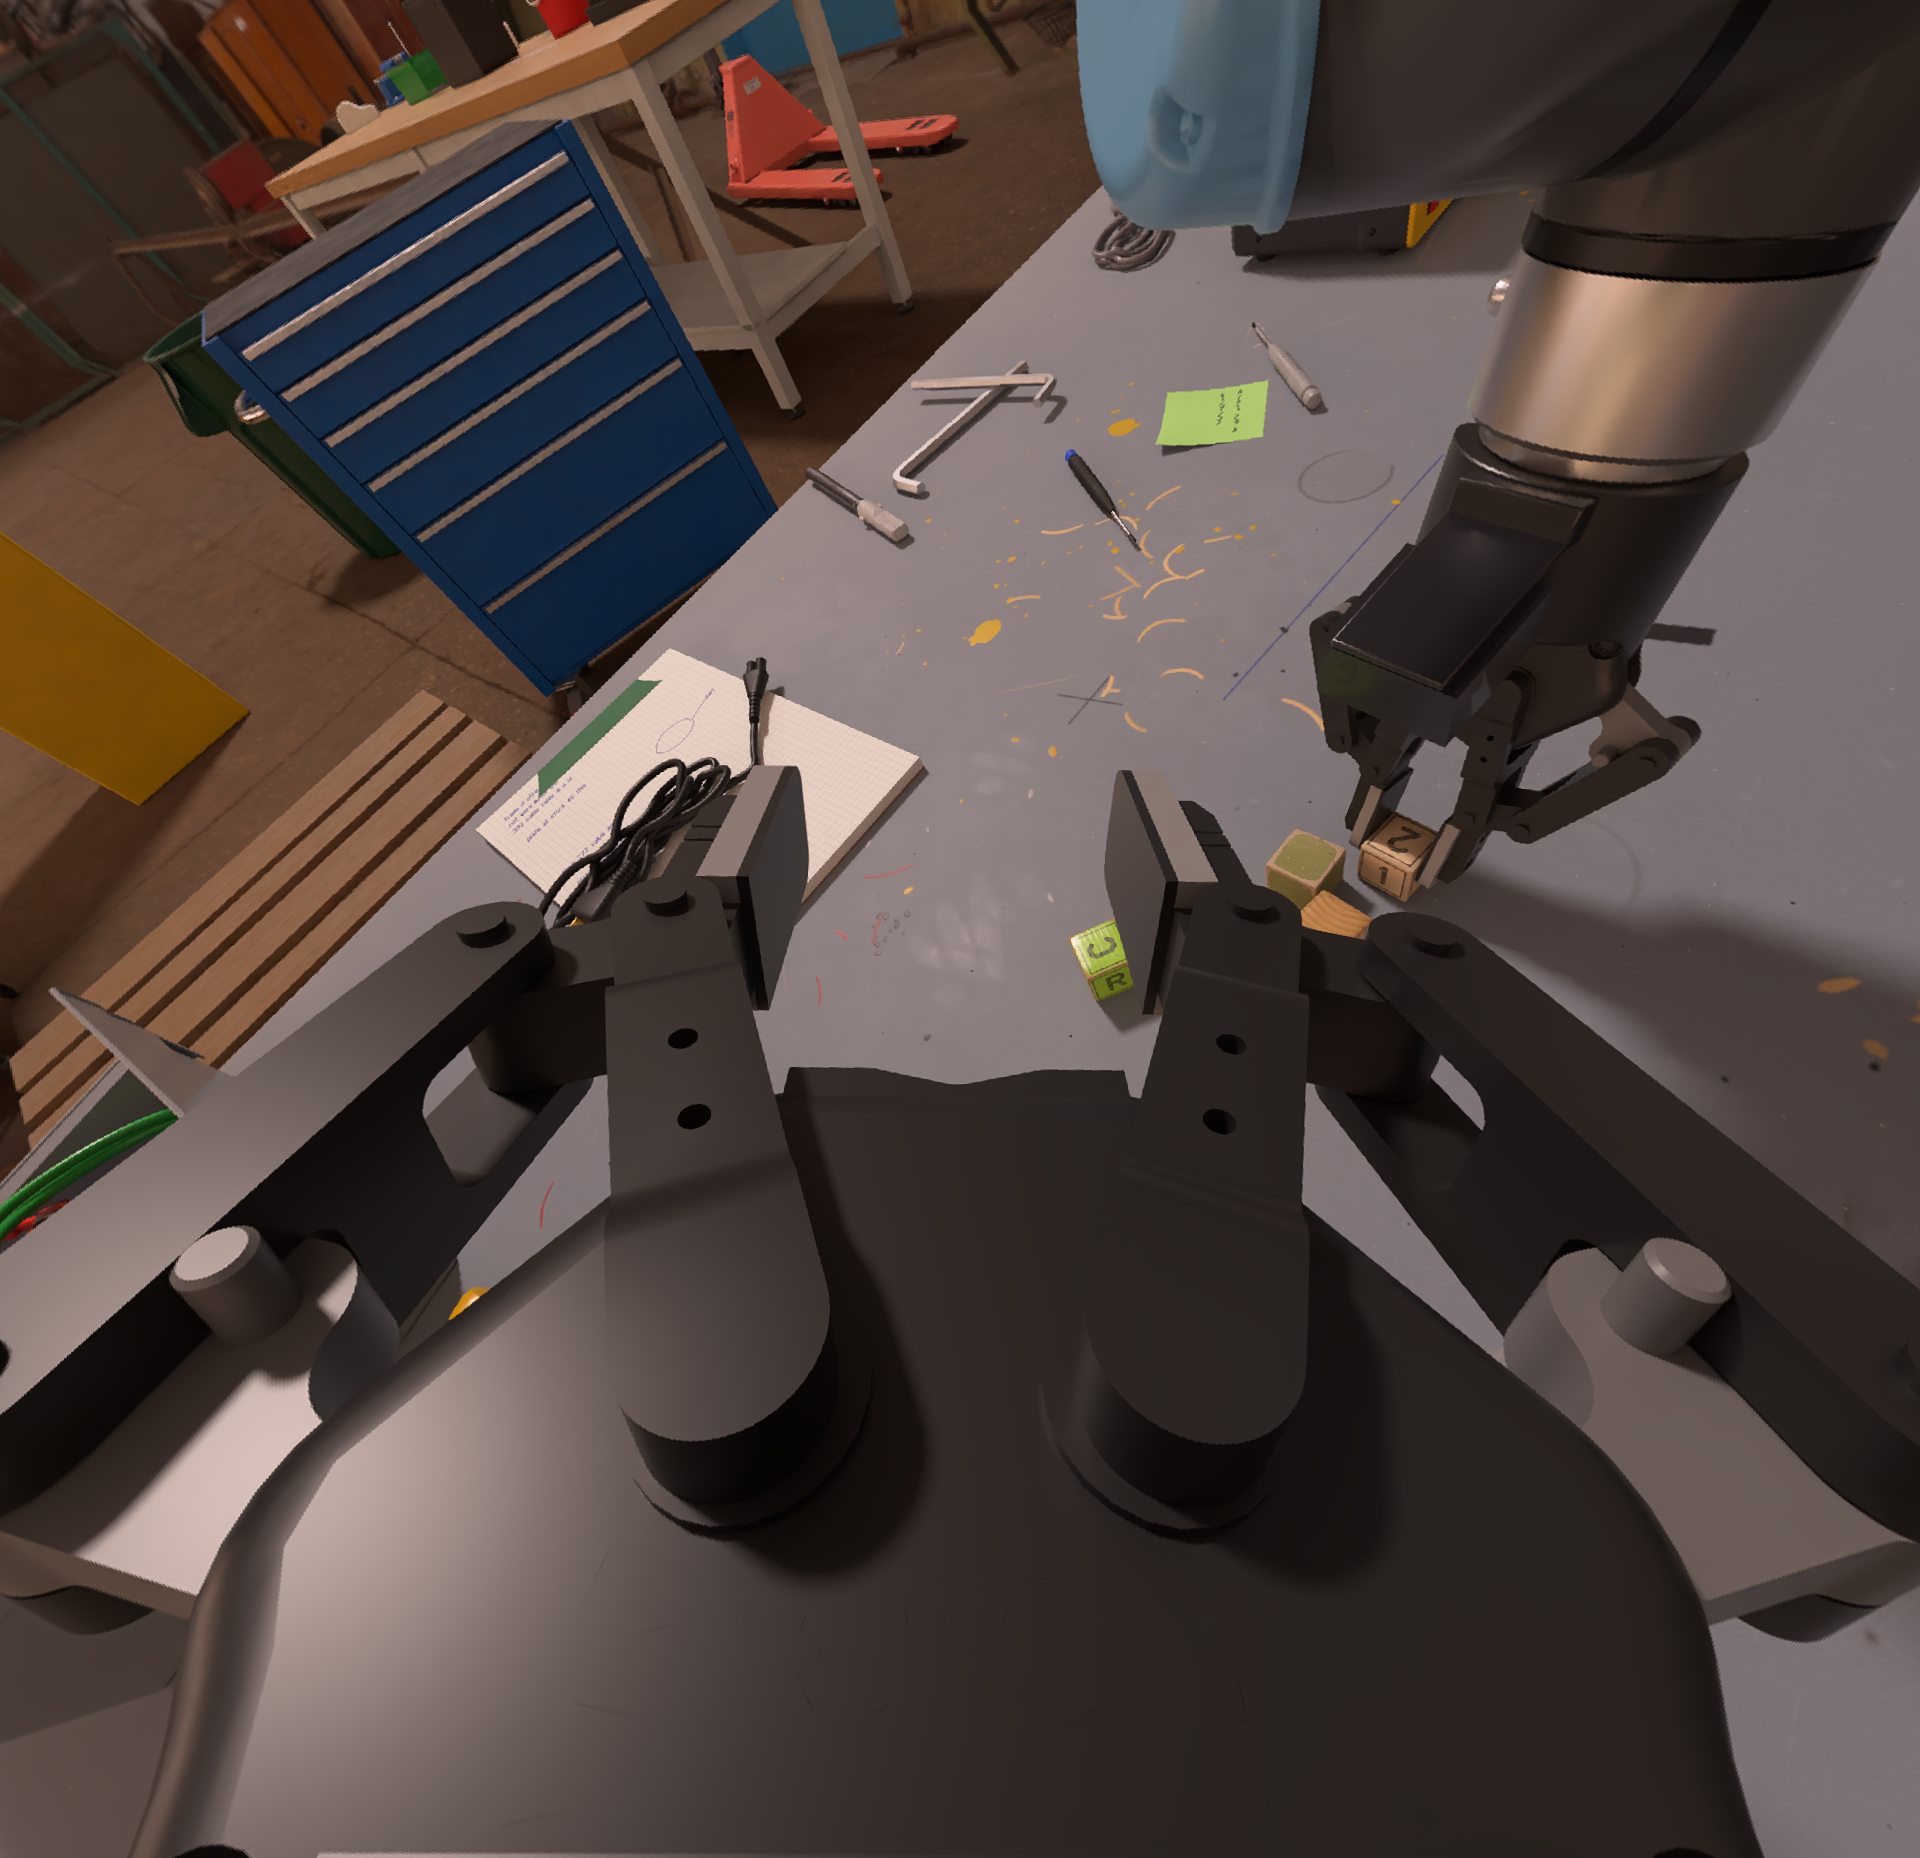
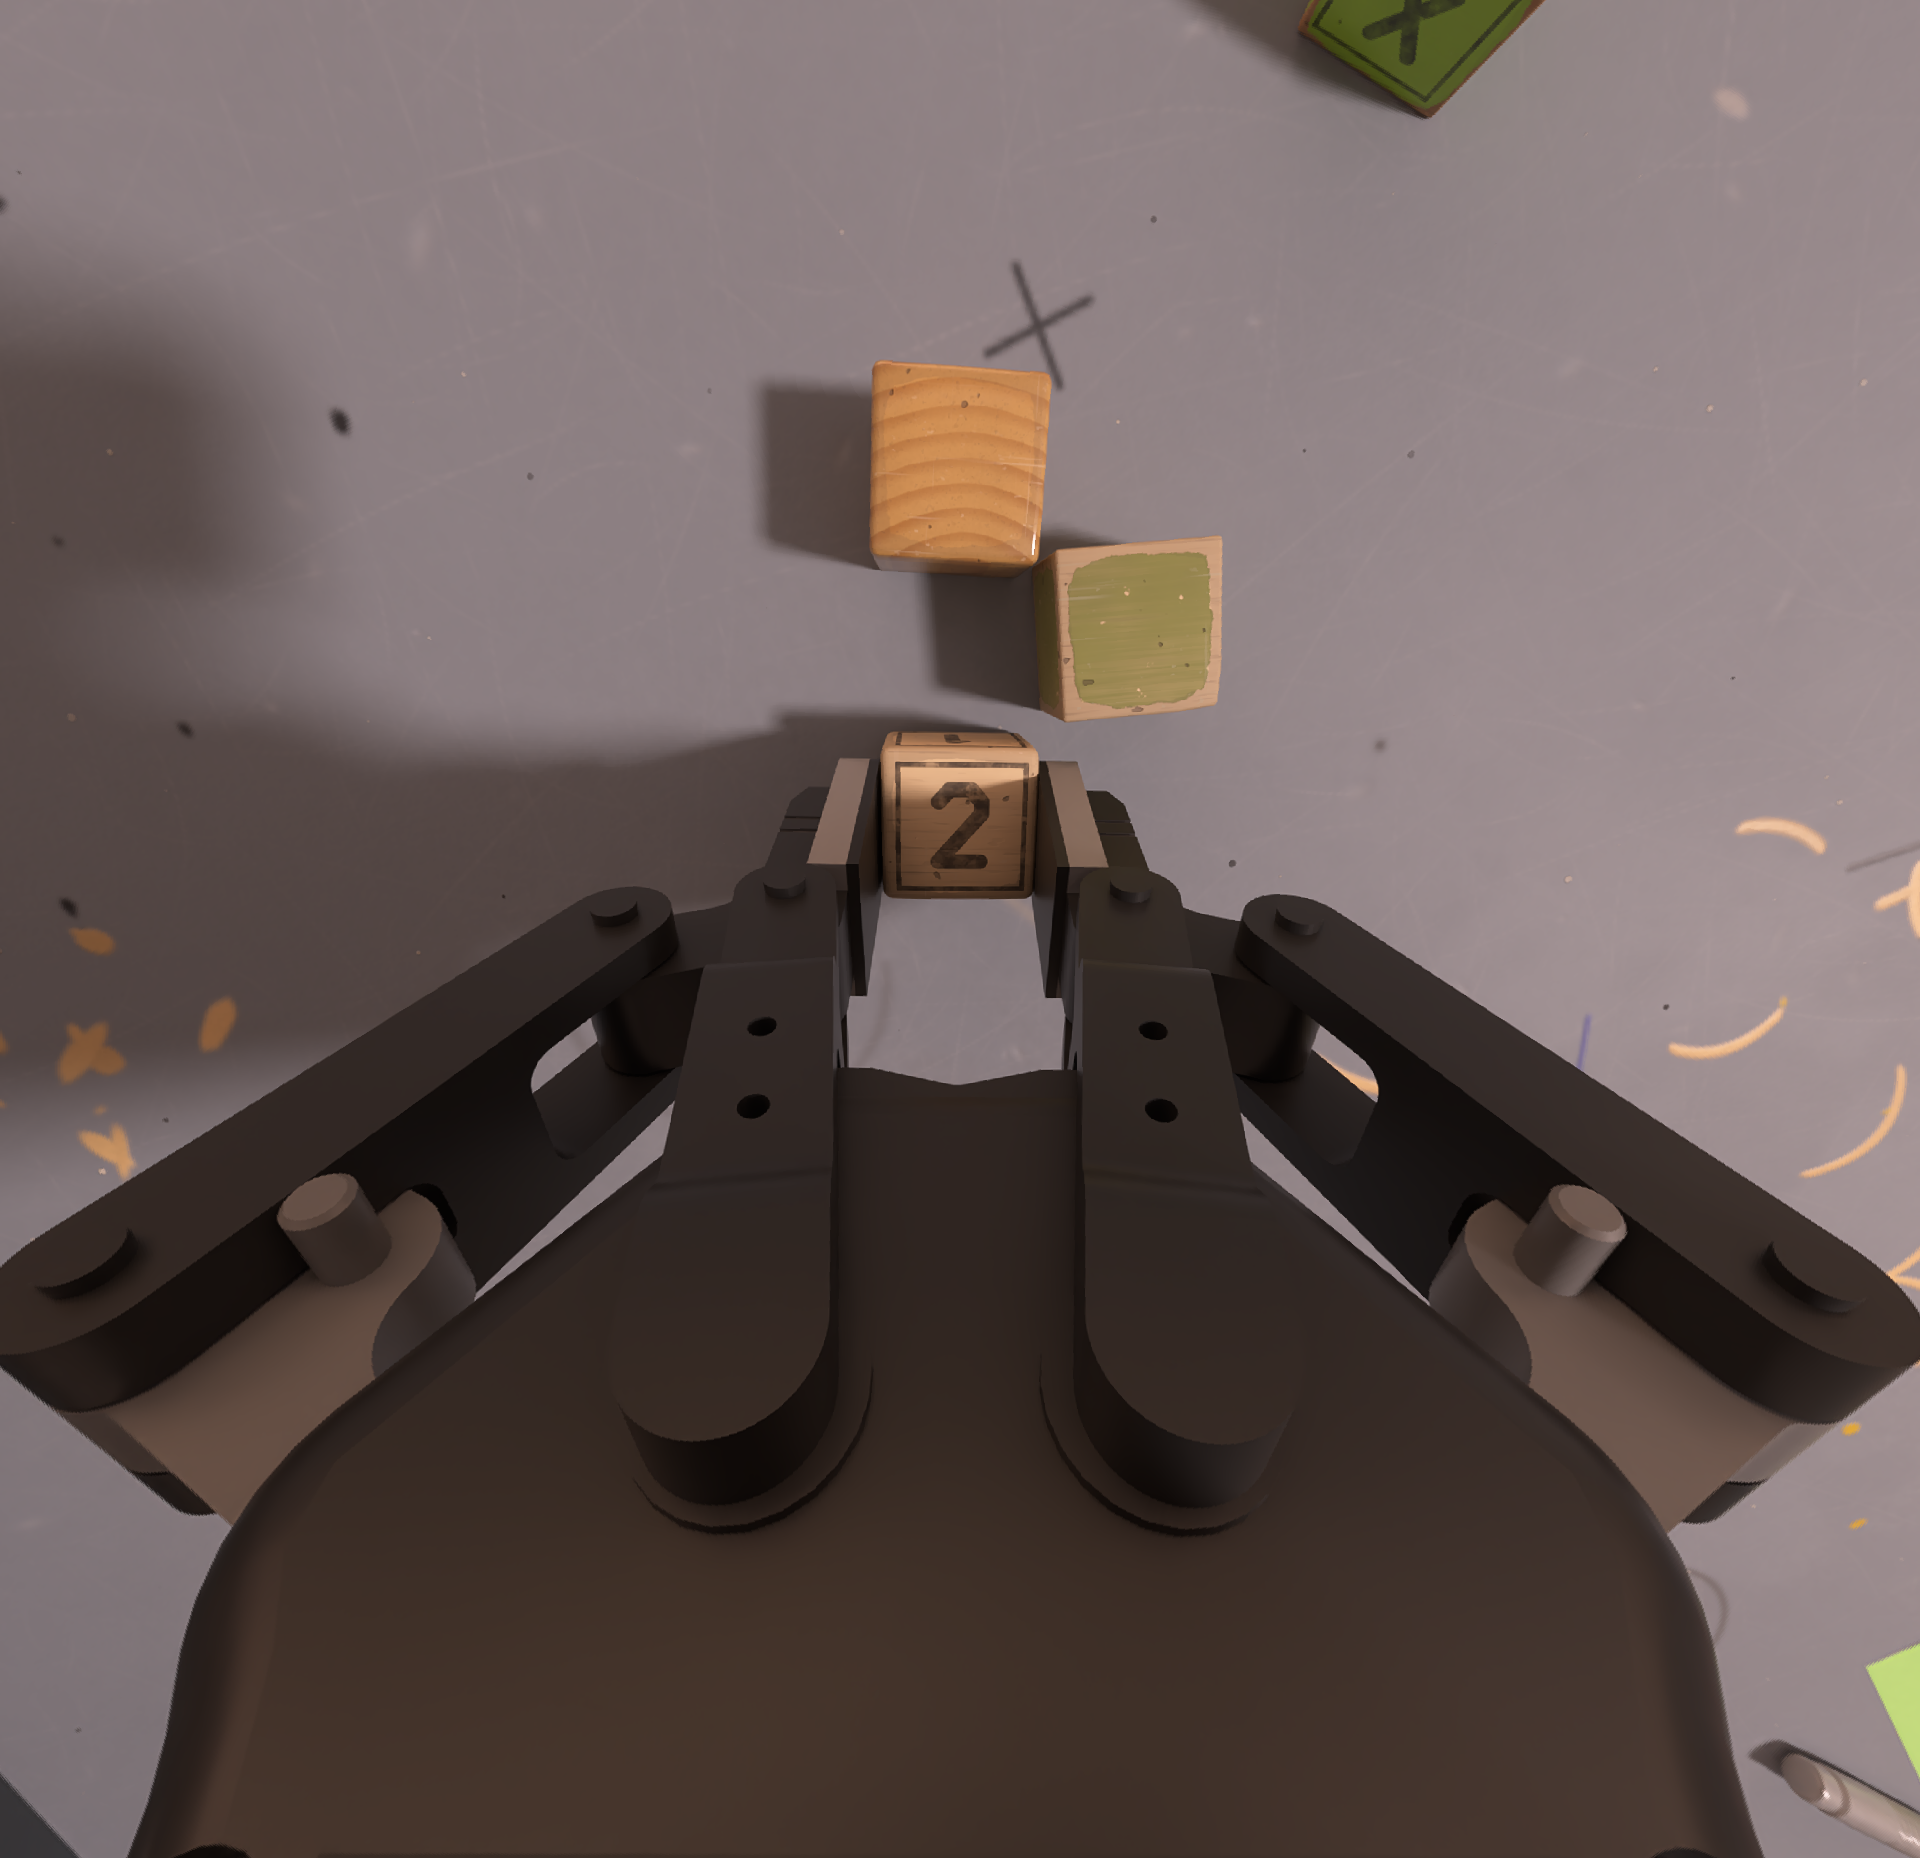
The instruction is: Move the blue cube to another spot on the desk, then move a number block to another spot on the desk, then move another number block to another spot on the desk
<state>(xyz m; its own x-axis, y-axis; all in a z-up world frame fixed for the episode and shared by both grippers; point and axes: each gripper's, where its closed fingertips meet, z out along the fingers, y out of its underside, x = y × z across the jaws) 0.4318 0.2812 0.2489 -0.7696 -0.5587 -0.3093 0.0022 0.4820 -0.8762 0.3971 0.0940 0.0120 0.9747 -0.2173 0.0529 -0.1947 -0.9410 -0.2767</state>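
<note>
A wooden number block (image 2: 958, 821) sits between the fingers of my right gripper (image 2: 958, 834), which is shut on it at desk level. It also shows in the left wrist view (image 1: 1394, 852), held by the right gripper (image 1: 1403, 858). My left gripper (image 1: 951, 873) is open and empty above the grey desk (image 1: 987, 582). A green lettered block (image 1: 1101, 961) lies by its right finger and shows at the top right of the right wrist view (image 2: 1423, 11). No blue cube is in view.
A plain wooden cube (image 2: 956, 468) and a green-faced cube (image 2: 1132, 629) lie just ahead of the number block. A notepad (image 1: 821, 759) with a black cable (image 1: 644, 821), hex keys (image 1: 966, 416), a screwdriver (image 1: 1101, 499) and a green note (image 1: 1214, 414) lie farther off. The desk edge runs along the left.
</note>
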